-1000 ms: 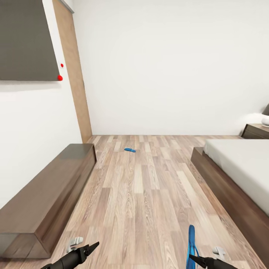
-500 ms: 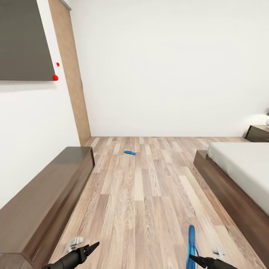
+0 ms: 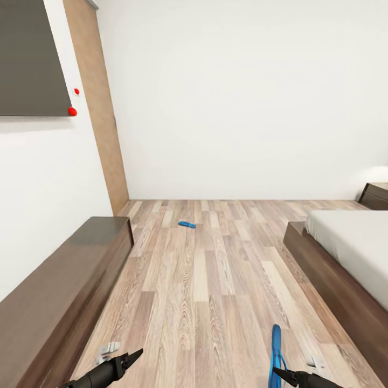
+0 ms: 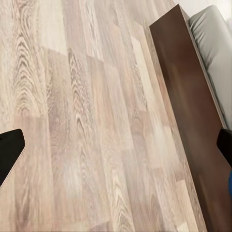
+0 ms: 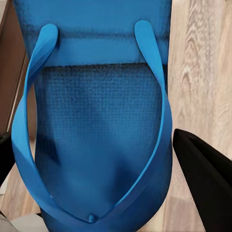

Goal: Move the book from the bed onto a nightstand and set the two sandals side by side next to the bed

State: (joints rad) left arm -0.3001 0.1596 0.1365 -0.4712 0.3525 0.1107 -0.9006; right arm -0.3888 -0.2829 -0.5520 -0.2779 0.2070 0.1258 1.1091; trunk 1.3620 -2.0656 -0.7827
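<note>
One blue sandal point(image 3: 276, 353) hangs upright at the bottom of the head view, with my right gripper point(image 3: 280, 373) shut on it. In the right wrist view this sandal point(image 5: 96, 135) shows its straps, a black finger point(image 5: 203, 179) beside it. The other sandal point(image 3: 187, 223) lies flat on the wood floor far ahead, near the back wall. My left gripper point(image 3: 132, 357) is low at the left, open and holding nothing, with its fingertips point(image 4: 9, 154) far apart. The bed point(image 3: 345, 253) runs along the right, and a nightstand point(image 3: 377, 195) stands past it. The book is out of view.
A long low dark-brown cabinet point(image 3: 64, 291) lines the left wall under a dark wall panel point(image 3: 27, 59). A wide strip of wood floor point(image 3: 210, 280) runs between the cabinet and the bed. The left wrist view looks down on the bed frame point(image 4: 193, 106).
The whole head view has shifted: the cabinet, bed and nightstand slide outward and the far sandal sits slightly lower, so the camera has moved. Both grippers hold their poses.
</note>
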